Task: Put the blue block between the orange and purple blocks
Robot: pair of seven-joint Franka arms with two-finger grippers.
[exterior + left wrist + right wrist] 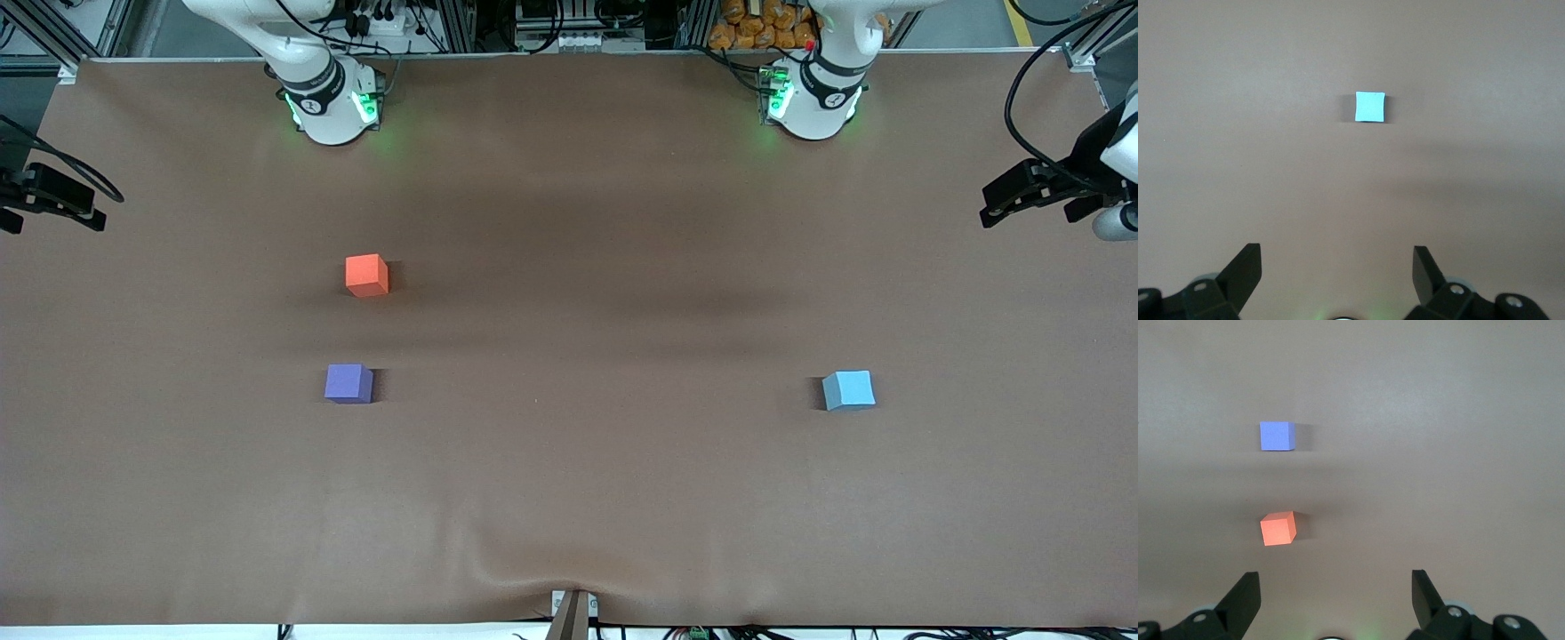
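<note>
The blue block [849, 389] is a light sky-blue cube lying on the table toward the left arm's end; it also shows in the left wrist view [1370, 107]. The orange block [366, 275] and the purple block [348, 383] lie toward the right arm's end, the purple one nearer the front camera, with a gap between them. Both also show in the right wrist view, orange [1278, 528] and purple [1277, 435]. My left gripper [1338, 267] is open and empty, high over the table short of the blue block. My right gripper [1336, 587] is open and empty, high over the table near the orange block.
The brown table cover [569, 462] has a wrinkle at its front edge. Dark gear with cables juts in over the right arm's end [53, 197] and the left arm's end [1036, 188]. The arm bases [333, 102] [813, 98] stand along the back edge.
</note>
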